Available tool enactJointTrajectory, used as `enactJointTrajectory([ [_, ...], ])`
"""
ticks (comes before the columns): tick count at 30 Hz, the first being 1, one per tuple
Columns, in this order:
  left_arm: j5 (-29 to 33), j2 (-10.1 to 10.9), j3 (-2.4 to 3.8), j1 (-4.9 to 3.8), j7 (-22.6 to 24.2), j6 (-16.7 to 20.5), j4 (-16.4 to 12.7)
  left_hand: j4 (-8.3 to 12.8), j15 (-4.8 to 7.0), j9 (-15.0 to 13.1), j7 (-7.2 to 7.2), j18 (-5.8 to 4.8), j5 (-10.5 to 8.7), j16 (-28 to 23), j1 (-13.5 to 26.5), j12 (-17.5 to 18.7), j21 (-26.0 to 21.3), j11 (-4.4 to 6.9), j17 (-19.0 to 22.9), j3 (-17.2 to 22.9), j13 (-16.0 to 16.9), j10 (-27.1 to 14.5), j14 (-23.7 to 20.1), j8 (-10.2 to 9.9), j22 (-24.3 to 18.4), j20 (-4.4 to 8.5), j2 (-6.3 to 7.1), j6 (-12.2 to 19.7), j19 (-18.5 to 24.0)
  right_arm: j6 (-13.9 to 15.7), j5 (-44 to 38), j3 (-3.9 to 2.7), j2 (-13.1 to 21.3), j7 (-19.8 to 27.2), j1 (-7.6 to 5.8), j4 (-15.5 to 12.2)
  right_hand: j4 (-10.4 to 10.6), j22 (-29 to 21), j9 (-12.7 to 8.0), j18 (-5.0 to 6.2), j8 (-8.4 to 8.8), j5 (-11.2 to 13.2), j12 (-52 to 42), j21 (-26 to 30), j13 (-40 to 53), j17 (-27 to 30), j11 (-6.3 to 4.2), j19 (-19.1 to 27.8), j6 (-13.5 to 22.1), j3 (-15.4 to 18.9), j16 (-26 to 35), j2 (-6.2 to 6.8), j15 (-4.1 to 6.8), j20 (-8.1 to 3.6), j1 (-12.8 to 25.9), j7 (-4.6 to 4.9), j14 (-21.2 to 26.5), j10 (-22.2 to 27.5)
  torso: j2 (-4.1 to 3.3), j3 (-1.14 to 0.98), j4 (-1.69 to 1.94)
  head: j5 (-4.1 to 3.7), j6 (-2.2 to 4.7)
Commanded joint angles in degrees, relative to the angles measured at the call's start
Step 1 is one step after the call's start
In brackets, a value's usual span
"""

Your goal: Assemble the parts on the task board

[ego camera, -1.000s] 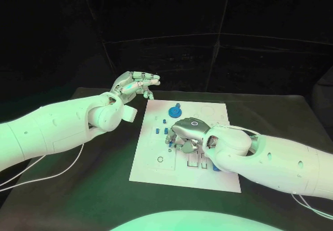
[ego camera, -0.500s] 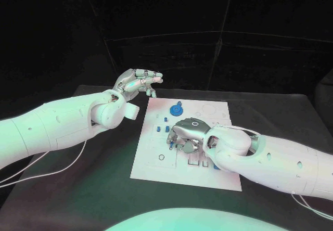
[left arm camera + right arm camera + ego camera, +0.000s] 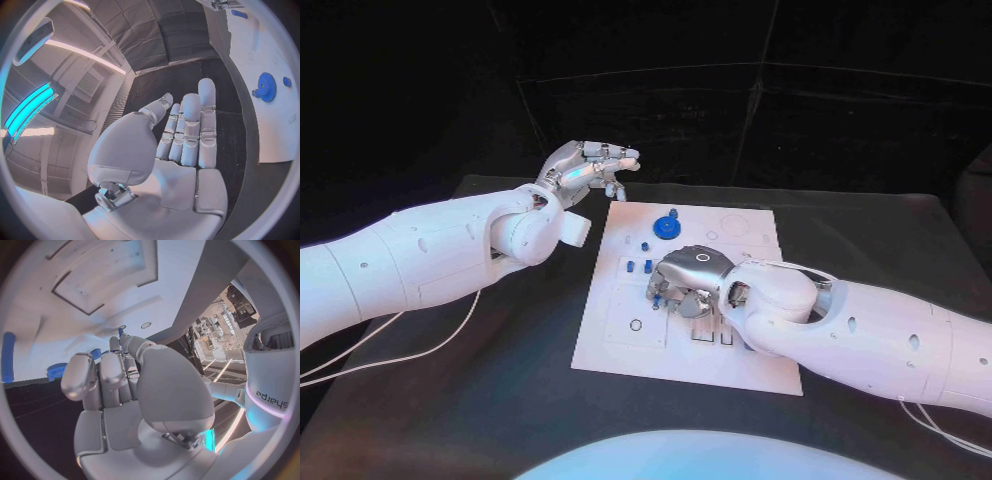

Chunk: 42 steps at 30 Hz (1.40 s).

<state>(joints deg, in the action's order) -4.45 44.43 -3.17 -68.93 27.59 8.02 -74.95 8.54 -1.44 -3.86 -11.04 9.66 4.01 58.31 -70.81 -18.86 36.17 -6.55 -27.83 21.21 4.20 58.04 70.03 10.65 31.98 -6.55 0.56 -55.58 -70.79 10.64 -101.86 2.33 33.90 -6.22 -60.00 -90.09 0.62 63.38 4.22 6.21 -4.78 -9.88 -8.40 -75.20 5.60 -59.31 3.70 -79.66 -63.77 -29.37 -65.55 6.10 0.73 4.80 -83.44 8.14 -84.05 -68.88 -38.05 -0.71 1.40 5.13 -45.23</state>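
You had the right hand lowered over the middle of the task board, knuckles up, with its fingers curled down toward the white surface. The head view did not show whether those fingertips pinched a part or merely touched the board, so you could not tell the state of that grip. In the right wrist view the right hand's fingers lay side by side and bent forward, with a blue part just beyond their tips; contact could not be confirmed.

The task board lay flat in the centre of the black table, its long side running near to far. Just left of the right hand, two small blue pegs stood on the board, and another small blue part sat slightly farther away. Near the far edge, a blue gear rested flat on the board, with a small blue knob just beyond it.

You held the left hand raised beyond the board's far-left corner, well apart from every part. Its fingers were extended, close together and empty in the left wrist view, where the blue gear appeared to one side on the board.
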Motion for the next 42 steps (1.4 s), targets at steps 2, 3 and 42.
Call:
enactJointTrajectory([
  [2, 0.18, -0.06, 0.02, -0.09, 0.41, -0.85, 0.03, 0.25, 0.00, -0.03, 0.10, 0.76, 0.28, 0.00, -0.42, -0.13, -0.29, -0.10, 0.05, 0.00, -0.04, -0.40, -0.54, 0.14, -0.05, -0.37, 0.09, 0.44, 0.06, -1.29, -0.62, 0.05, -0.22, 0.20, 0.16, 0.20, -0.12, 0.08, 0.04, -1.07, 0.06, -0.25, 0.29, -0.33, -0.10, 0.03, 0.54, -0.20, 0.11, -0.31, -0.38, 0.04, 0.13, 0.25, 0.51, 0.39, -1.46, 0.01, -0.01, 0.01, 0.03, 0.07, -0.11],
  [3, 0.18, -0.05, 0.02, -0.09, 0.41, -0.84, 0.03, 0.25, 0.00, -0.03, 0.10, 0.76, 0.28, 0.00, -0.42, -0.13, -0.29, -0.10, 0.05, 0.00, -0.04, -0.40, -0.54, 0.14, -0.05, -0.37, 0.09, 0.44, 0.06, -1.35, -0.63, 0.05, -0.25, 0.25, 0.20, 0.21, -0.12, 0.08, 0.04, -1.07, 0.06, -0.25, 0.29, -0.33, -0.10, 0.03, 0.54, -0.20, 0.11, -0.31, -0.38, 0.04, 0.13, 0.25, 0.51, 0.39, -1.46, 0.01, 0.01, 0.01, 0.01, 0.10, -0.15],
  [42, 0.18, 0.02, 0.02, -0.09, -0.09, -1.30, 0.31, 0.28, -0.01, -0.04, 0.10, 0.77, 0.27, 0.03, -0.47, -0.29, -0.35, -0.10, 0.11, -0.04, -0.02, -0.47, -0.59, 0.23, -0.10, -0.38, 0.05, 0.46, 0.06, -0.32, -0.90, 0.15, 0.55, 0.78, 0.50, -0.67, -0.28, 0.09, 0.05, -1.06, 0.08, -0.44, 0.32, -0.35, -0.11, -0.03, 0.53, -0.16, 0.05, -0.39, -0.50, 0.04, 0.11, 0.28, 0.67, 0.37, -1.46, -0.01, 0.01, 0.05, 0.02, 0.20, -0.46],
])
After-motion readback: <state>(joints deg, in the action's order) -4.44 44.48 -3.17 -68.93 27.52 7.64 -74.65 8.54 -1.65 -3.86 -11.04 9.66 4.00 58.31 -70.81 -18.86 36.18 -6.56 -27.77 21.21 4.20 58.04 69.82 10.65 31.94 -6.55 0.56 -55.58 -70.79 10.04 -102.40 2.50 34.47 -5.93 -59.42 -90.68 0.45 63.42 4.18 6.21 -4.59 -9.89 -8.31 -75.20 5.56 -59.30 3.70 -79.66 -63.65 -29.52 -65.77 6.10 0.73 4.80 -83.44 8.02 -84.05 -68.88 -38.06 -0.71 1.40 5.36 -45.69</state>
